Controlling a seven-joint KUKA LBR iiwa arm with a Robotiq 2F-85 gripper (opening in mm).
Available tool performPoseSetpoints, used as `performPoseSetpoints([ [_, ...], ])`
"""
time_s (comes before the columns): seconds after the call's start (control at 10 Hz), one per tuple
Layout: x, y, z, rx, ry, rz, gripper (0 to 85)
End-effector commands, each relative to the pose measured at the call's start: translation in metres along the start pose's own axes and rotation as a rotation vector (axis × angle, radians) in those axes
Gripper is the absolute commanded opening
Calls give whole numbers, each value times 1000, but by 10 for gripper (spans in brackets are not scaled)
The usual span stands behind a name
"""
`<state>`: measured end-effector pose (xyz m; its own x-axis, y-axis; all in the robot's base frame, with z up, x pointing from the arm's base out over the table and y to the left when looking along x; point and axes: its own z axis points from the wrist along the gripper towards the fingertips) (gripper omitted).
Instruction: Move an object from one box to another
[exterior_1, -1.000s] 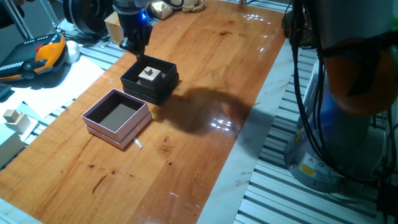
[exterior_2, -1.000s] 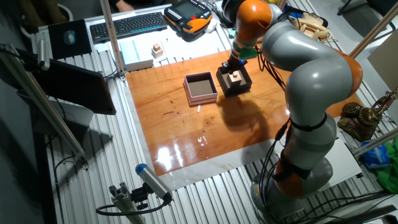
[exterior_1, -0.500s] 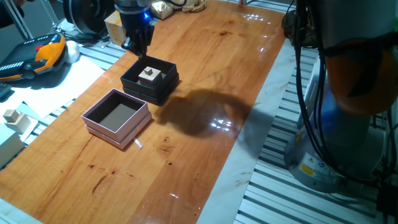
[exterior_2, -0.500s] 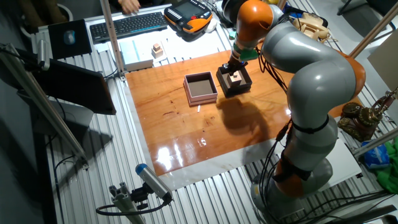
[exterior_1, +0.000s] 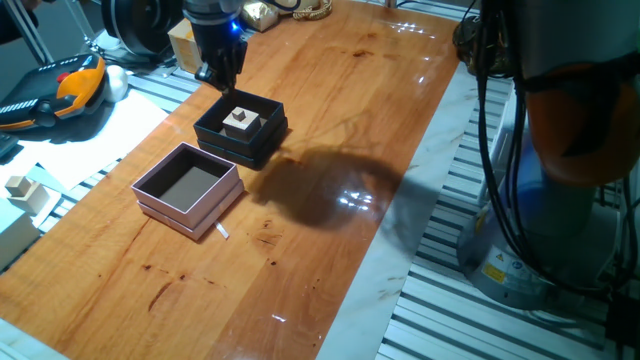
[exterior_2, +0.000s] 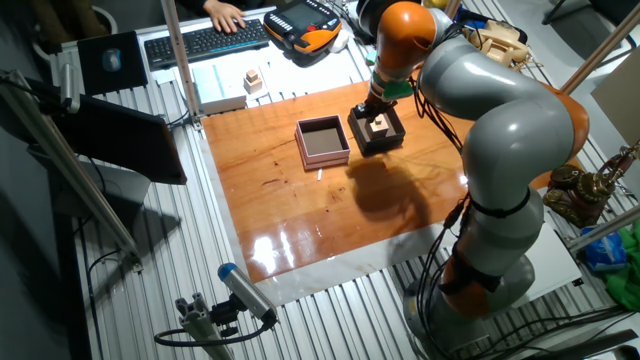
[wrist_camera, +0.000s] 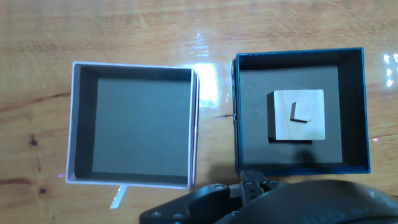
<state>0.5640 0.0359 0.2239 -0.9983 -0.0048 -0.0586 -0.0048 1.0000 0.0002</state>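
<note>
1. Surface (exterior_1: 330, 110): polished wooden top, glossy with glare patches. It carries both boxes side by side and just apart.
2. Arm (exterior_2: 500, 130): reaches over the far edge of the surface. The hand (exterior_1: 222, 72) hangs above the far rim of the black box, clear of it and of the cube. Fingers show in the hand view, at the bottom edge beside dark housing, but they are too small in the fixed views. They are pressed together. Nothing is seen held.
3. Pink box (wrist_camera: 132, 124): to one side of the hand, farther from it than the black box. Pale pink walls, dark floor, nothing inside. A small pale strip (wrist_camera: 118, 196) lies on the surface just outside one wall.
4. Black box (wrist_camera: 300, 111): almost directly under the hand. Holds the cube, with a small block on top.
5. Wooden cube (wrist_camera: 297, 116): sits flat near the middle of the black box floor, with a gap to every wall. A small raised wooden block stands on its top face.
6. Handling judgement: rigid, light, not fragile. Its smooth faces could slip under a weak pinch. Best taken across two opposite side faces, fingers coming straight down into the gaps beside the walls.
7. Task judgement: the cube lies in the black box and the pink box is empty, so the transfer looks complete.
</note>
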Motion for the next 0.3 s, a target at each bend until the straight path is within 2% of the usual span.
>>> performPoseSetpoints([
  [0.0, 0, 0, 0, 3, -2, -1, 0],
  [0.2, 0, 0, 0, 5, -2, -4, 0],
])
